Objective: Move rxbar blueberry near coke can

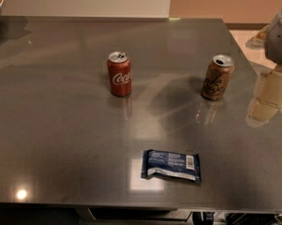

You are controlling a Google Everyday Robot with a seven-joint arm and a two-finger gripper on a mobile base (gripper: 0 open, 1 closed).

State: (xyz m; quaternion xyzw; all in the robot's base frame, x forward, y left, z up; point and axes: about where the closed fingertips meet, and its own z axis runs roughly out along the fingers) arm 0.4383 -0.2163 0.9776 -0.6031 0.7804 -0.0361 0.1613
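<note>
Right of the tan can (217,78) hovers the end effector (268,97).

Pincer (266,102) at the right edge, pale, just below the grey arm (280,34).

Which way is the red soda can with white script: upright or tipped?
Upright: the red soda can stands on its base, silver top up. The gripper is at the right edge, apart from it.
</note>
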